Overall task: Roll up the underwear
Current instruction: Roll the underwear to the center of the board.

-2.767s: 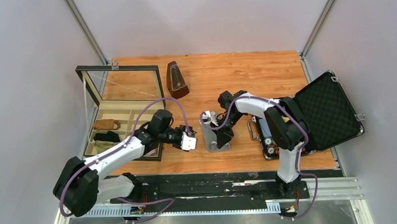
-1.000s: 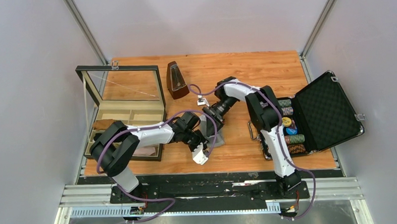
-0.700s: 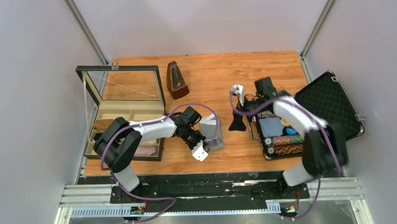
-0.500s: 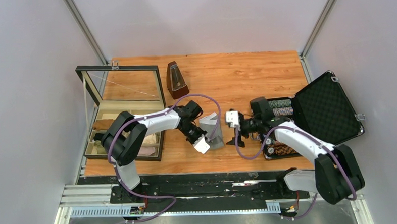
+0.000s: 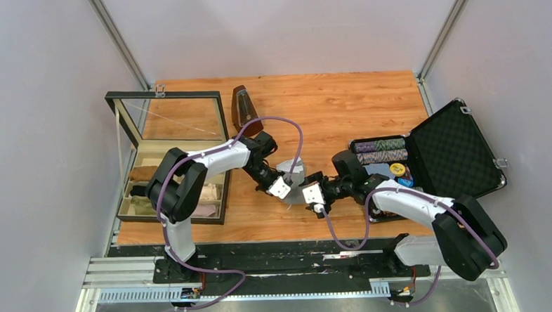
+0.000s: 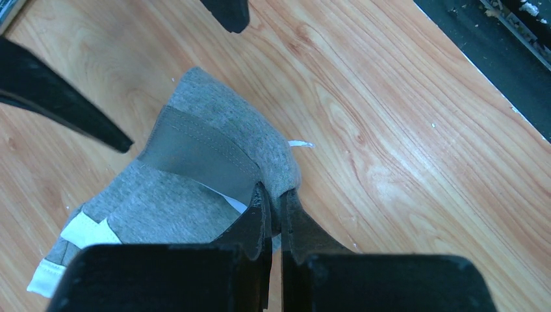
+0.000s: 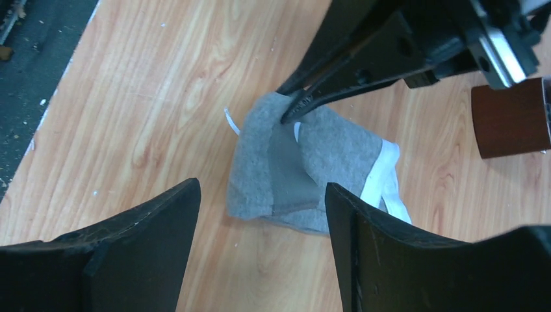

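The underwear (image 5: 293, 171) is a folded grey bundle with white trim on the wooden table, also seen in the left wrist view (image 6: 214, 149) and the right wrist view (image 7: 305, 169). My left gripper (image 6: 276, 208) is shut on a grey edge of the fold, and its tips pinch the cloth (image 7: 292, 107). From above, the left gripper (image 5: 289, 186) sits at the bundle's near-left side. My right gripper (image 7: 261, 188) is open and hovers just in front of the underwear, its fingers (image 6: 58, 104) straddling the bundle without touching. It lies close by on the near right (image 5: 311, 188).
A brown metronome (image 5: 245, 111) stands behind the left arm. A glass-lidded compartment box (image 5: 165, 97) with beige cloth rolls (image 5: 147, 173) is at the left. An open black case (image 5: 456, 151) holding poker chips (image 5: 380, 151) is at the right.
The right arm swung from the far side round to the near right of the underwear, its jaws widening. The left gripper took hold and drew the bundle slightly away from the table's front edge.
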You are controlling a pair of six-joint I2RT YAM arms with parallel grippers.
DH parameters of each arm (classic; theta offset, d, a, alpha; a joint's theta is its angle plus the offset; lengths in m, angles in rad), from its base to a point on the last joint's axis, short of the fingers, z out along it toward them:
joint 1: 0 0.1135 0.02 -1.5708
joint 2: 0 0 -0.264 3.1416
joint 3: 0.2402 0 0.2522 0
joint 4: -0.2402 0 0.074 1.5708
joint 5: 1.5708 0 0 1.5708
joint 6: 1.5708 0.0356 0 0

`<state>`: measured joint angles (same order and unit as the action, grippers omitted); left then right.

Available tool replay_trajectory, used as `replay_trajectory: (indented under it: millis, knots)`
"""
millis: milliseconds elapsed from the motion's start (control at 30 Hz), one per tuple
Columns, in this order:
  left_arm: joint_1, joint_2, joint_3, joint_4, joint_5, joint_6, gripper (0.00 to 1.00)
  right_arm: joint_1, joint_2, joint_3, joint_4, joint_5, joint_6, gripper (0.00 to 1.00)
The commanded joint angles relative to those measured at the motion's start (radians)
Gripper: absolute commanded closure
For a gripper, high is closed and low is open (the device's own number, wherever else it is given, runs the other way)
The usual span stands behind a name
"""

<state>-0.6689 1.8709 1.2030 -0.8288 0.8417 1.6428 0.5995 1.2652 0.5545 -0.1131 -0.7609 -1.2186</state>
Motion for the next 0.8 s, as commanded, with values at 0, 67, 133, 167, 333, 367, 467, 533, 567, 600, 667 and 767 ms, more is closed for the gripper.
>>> replay_trajectory:
  millis: [0,67,133,167,333,367,467,533,567,600,667,767]
  knots:
    - [0.006,0.009,0.032,-0.034,0.055,-0.019,1.00,0.016,0.019,-0.005,0.043,-0.064,-0.049,0.30]
    - [0.007,0.012,0.035,-0.029,0.062,-0.020,1.00,0.026,0.059,-0.005,0.095,-0.043,-0.024,0.32]
    - [0.008,0.015,0.038,-0.029,0.064,-0.019,1.00,0.041,0.110,-0.013,0.189,0.002,0.008,0.33]
    - [0.008,0.016,0.039,-0.030,0.065,-0.019,1.00,0.047,0.130,-0.015,0.233,0.036,0.021,0.33]
    - [0.013,0.011,0.035,-0.032,0.071,-0.011,1.00,0.060,0.203,0.004,0.281,0.090,0.032,0.38]
    - [0.015,0.011,0.035,-0.031,0.072,-0.012,1.00,0.060,0.202,0.003,0.279,0.087,0.029,0.38]
    - [0.019,0.011,0.035,-0.029,0.076,-0.017,1.00,0.062,0.185,-0.014,0.276,0.074,0.010,0.37]
    - [0.022,0.010,0.035,-0.024,0.080,-0.022,1.00,0.067,0.178,-0.030,0.284,0.071,0.001,0.35]
    - [0.024,0.010,0.035,-0.022,0.083,-0.028,1.00,0.067,0.179,-0.033,0.284,0.069,0.000,0.35]
    - [0.024,0.010,0.036,-0.019,0.084,-0.030,1.00,0.068,0.182,-0.032,0.278,0.068,0.000,0.35]
    - [0.026,0.010,0.035,-0.017,0.086,-0.032,1.00,0.068,0.190,-0.027,0.256,0.061,-0.010,0.36]
    - [0.028,0.009,0.034,-0.017,0.088,-0.035,1.00,0.073,0.211,-0.027,0.238,0.062,-0.037,0.40]
